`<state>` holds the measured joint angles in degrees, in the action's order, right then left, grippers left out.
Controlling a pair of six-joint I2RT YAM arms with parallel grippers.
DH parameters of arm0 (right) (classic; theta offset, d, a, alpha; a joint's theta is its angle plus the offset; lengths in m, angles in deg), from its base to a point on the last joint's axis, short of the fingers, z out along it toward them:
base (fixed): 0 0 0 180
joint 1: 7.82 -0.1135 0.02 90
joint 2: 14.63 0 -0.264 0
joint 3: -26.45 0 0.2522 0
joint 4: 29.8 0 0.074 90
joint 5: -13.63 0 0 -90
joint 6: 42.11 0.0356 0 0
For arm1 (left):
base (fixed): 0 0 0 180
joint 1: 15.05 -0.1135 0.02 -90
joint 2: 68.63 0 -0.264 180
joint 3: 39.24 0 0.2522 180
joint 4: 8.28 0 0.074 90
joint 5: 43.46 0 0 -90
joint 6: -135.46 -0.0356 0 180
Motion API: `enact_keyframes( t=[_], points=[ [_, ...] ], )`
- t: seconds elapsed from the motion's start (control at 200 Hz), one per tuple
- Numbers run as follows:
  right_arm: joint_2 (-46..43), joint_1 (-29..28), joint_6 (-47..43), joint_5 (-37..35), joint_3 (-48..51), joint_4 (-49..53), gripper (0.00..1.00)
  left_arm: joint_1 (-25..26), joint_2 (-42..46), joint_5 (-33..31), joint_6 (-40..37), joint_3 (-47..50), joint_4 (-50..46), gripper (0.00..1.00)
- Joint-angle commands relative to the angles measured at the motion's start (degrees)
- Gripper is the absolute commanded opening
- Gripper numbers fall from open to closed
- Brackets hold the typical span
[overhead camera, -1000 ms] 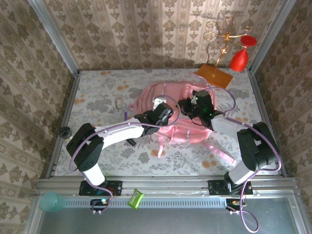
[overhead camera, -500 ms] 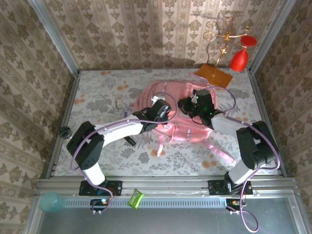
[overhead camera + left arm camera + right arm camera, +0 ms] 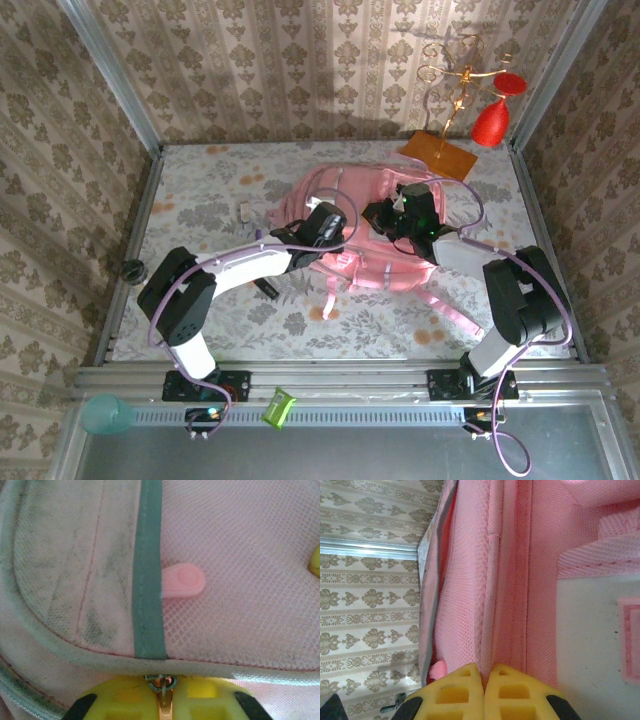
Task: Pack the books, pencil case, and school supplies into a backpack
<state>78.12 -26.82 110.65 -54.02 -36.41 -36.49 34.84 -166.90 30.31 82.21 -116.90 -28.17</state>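
The pink backpack (image 3: 372, 262) lies flat mid-table. My left gripper (image 3: 322, 224) rests on its left part, and in the left wrist view the yellow fingers (image 3: 125, 700) are shut on a small metal zipper pull (image 3: 164, 682) at the pocket's grey-edged seam. My right gripper (image 3: 386, 216) sits at the bag's upper middle, its fingers (image 3: 455, 692) shut on a fold of the pink backpack fabric (image 3: 490, 605). Of the school supplies, a purple pen (image 3: 259, 237) and a dark pen (image 3: 267, 289) lie left of the bag. The books and pencil case are out of view.
An orange flat stand base (image 3: 437, 155) with a gold stand and red ornament (image 3: 490, 122) is at the back right. A small white item (image 3: 245, 211) lies left of the bag. A pink rubber tab (image 3: 183, 581) sits on the mesh pocket. Straps (image 3: 445, 312) trail toward the front right.
The left gripper has moved slightly up and left along the backpack and closed on the zipper pull. The right gripper has kept its hold on the fabric.
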Motion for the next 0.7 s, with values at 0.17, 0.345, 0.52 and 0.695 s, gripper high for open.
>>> enact_keyframes(
  t=[0.17, 0.345, 0.52, 0.695],
  points=[
    [-1.0, 3.4, -11.9, 6.9, -2.5, 4.2, 0.0, -1.2, 3.4, -4.4, -8.4, 3.9, 0.5, 0.0],
    [0.1, 5.7, -26.9, 8.1, -6.6, 18.2, 0.0, -3.4, 8.7, -2.7, -13.2, 7.2, -2.7, 0.0],
    [2.4, 6.3, -40.3, 4.5, -13.7, 32.2, 0.0, -7.6, 13.1, 4.1, -16.4, 9.9, -6.8, 0.0],
    [6.7, 6.4, -49.7, -3.8, -22.6, 43.6, 0.0, -11.3, 18.4, 14.6, -18.8, 12.5, -10.0, 0.0]
  ],
)
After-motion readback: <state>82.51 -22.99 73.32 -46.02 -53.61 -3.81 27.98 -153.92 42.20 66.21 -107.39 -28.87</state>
